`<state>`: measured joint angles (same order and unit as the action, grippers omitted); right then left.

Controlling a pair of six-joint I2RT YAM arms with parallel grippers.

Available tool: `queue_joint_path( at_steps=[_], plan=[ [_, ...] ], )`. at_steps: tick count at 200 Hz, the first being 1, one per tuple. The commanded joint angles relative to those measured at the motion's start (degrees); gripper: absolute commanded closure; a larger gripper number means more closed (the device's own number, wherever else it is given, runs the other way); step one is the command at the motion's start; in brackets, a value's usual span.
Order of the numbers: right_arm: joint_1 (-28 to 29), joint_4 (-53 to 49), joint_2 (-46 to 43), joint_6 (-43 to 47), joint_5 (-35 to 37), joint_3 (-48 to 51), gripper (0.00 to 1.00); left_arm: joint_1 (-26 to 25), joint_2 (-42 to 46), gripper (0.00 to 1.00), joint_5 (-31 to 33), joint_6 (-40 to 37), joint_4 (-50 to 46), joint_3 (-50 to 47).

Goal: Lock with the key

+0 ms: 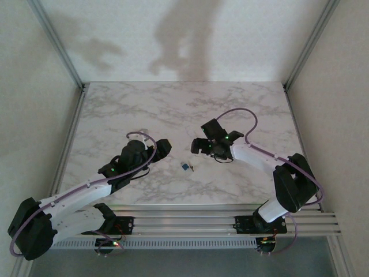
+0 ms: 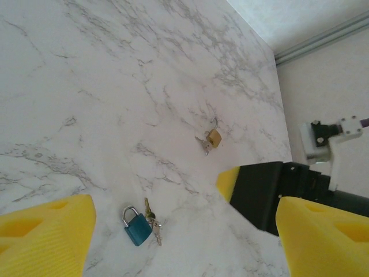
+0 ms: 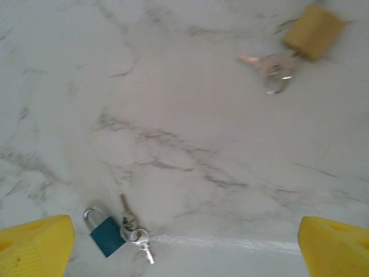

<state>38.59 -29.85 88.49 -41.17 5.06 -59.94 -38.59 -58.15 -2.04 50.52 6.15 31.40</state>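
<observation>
A small blue padlock [image 1: 184, 167] lies flat on the marble table [image 1: 173, 109] with a bunch of keys [image 1: 191, 168] on a ring beside it. The left wrist view has the blue padlock [image 2: 137, 226] and keys [image 2: 153, 222] between my left gripper's yellow fingertips [image 2: 46, 236]. My left gripper [image 1: 163, 148] is open, just left of the padlock. My right gripper [image 1: 204, 137] is open too, above and right of it, with nothing in it. In the right wrist view the blue padlock [image 3: 106, 234] and keys [image 3: 135, 234] lie at the lower left.
A gold padlock [image 3: 314, 24] with its own key [image 3: 271, 66] lies farther back; the left wrist view also has this gold padlock [image 2: 214, 137]. My right gripper's black finger [image 2: 259, 193] reaches into the left wrist view. Aluminium posts [image 1: 63, 52] and white walls frame the table.
</observation>
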Motion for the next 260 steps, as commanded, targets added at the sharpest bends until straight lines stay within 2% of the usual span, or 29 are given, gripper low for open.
queue_joint_path(
  at_steps=[1,73,103,147,260],
  plan=[
    [-0.7,-10.3,2.2,-3.6,8.9,-4.5,0.01,-0.5,1.0,0.19,1.1,-1.0,-0.3,-0.6],
    [-4.6,-19.0,13.5,-6.2,9.7,-16.4,0.01,-0.5,2.2,0.18,1.2,-1.1,-0.4,-1.3],
    [-6.1,-19.4,17.0,-6.3,8.5,-19.1,0.05,-0.5,2.4,0.18,1.4,-1.2,-0.7,-1.3],
    [-7.8,-18.3,20.2,-6.0,7.1,-21.3,0.17,-0.5,2.6,0.18,1.7,-1.3,-0.5,-1.7],
    [-10.6,-16.7,26.4,-4.6,4.7,-24.8,0.35,-0.6,1.5,0.18,2.2,-1.5,0.1,-1.7]
  ],
)
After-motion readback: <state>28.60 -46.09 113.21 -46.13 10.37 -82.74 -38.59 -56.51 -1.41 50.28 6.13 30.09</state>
